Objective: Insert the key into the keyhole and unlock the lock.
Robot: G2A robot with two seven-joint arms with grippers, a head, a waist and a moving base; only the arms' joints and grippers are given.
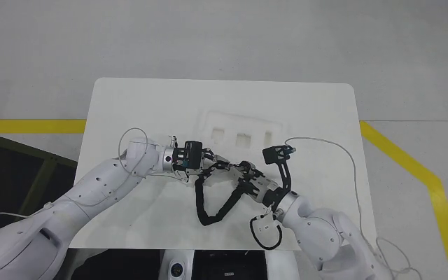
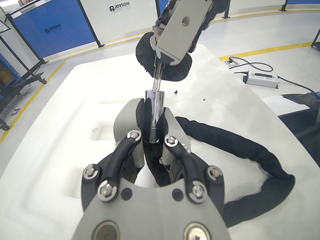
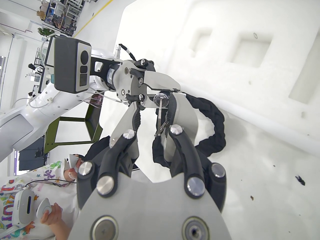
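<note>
From my station, the white table [image 1: 126, 105] has all the work gathered near its front middle, where the two arms meet. The lock's black fabric-sleeved chain [image 2: 250, 151] droops from that spot in a loop onto the table top.

My left gripper [image 2: 153, 116] is closed narrowly around the chrome lock cylinder [image 2: 155, 103] at the chain's end. It holds the cylinder above the surface with its open face turned toward the other arm. My right gripper [image 3: 153, 111] is part open around the key [image 2: 158, 74], which is lined up closely with the cylinder. It is not clamped on the key, which stays in the cylinder by itself.

The key's tip meets the keyhole [image 3: 160, 98] and seems to have just entered. Most of the blade is showing outside.

I judge the pick-up and the alignment done, and the insertion barely begun. What is left for me is to push the blade fully home, turn it, and let the lock come open. Nothing on my screens shows the lock released yet.
</note>
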